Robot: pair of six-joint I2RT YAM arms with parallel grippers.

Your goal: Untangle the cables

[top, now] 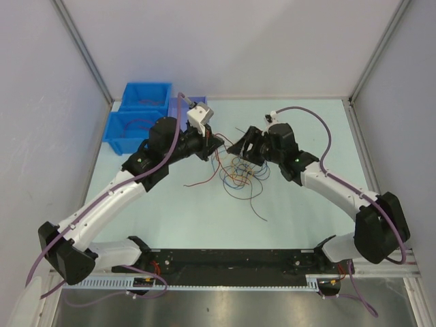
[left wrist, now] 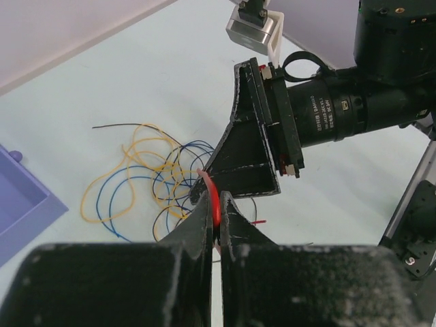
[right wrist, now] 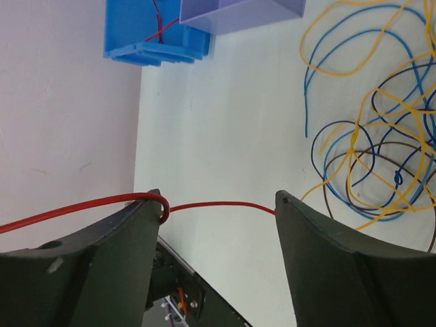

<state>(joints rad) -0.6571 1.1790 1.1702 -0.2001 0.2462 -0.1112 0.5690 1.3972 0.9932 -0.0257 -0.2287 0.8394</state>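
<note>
Left gripper (left wrist: 216, 204): fingers are pressing together and pinching the red cable (left wrist: 214, 197) right at the tips. A short red arc is bulging out between the pads.

Right gripper (right wrist: 218, 208): fingers are standing spread wide and clamping nothing. The red cable is crossing the gap between them. It is hooking round the tip of the finger on the left of the right wrist view and running off frame on that side. At the other end it is disappearing behind the edge of the opposite finger.

The two grippers are meeting nose to nose over the middle of the table (top: 306, 211). In the left wrist view, one right finger is sitting just beyond the left fingertips. I cannot tell whether they are touching.

The tangle of cables (top: 242, 174) is lying on the table just on the near side of both grippers, between the arms. It is made of yellow, blue, orange and dark loops, all overlapping. One reddish strand (top: 199, 182) is trailing out toward the left arm. One dark brown strand (top: 257, 208) is trailing toward the near edge.

Two blue bins (top: 114, 133) are sitting at the far left corner, with a lavender bin (right wrist: 238, 12) right beside them. Another red wire (right wrist: 161, 24) is lying inside a blue bin.
</note>
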